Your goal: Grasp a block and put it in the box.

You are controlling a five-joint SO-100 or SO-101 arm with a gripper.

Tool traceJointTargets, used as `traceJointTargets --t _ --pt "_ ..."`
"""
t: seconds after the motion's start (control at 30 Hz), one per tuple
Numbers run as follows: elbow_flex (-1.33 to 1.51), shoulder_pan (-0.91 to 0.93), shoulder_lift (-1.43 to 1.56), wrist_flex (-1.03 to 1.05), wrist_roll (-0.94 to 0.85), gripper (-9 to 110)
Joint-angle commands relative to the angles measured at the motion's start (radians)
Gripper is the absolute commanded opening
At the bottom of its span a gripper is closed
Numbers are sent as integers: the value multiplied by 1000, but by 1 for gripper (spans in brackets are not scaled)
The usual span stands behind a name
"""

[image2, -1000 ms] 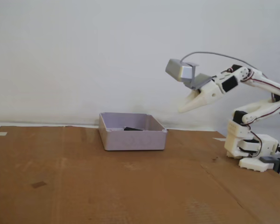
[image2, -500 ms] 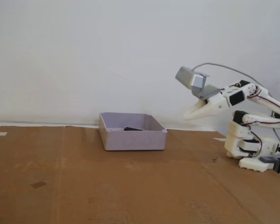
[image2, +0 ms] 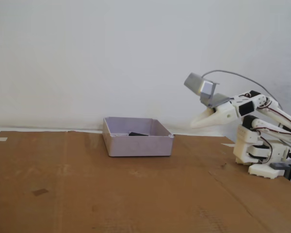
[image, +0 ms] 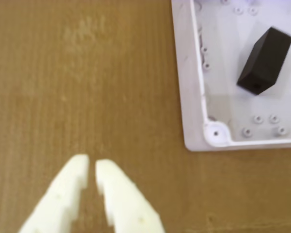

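And there it is — the block lies inside the box, leaning on a slant near the middle of the tray floor, matte black against the pale plastic; in the fixed view only a dark sliver of it peeks over the near wall of the box. The gripper carries nothing: its two white fingers sit nearly together with just a narrow slit between them, hanging over bare cardboard to the left of the tray's near corner in the wrist view. From the side, the gripper is up in the air, just right of the box and nearer to it than to the arm's base at the right edge of the cardboard. By the look of it the placing step is done and the arm is at the retreat stage — what's left, I'd judge, is only to fold back to rest, which calls for nothing finer than keeping clear of the tray wall. Around it there is little to snag on: the grey camera casing rides above the wrist with its cable arcing behind, and the cardboard between box and base shows only a seam. Nothing visible stands in the way.
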Motion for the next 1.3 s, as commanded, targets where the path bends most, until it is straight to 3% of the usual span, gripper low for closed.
traceJointTargets --t 0.0,0.67,1.27 --pt "2 -18 41 -31 8 0" --pt "184 -26 41 -38 26 0" --pt "184 -25 40 242 37 0"
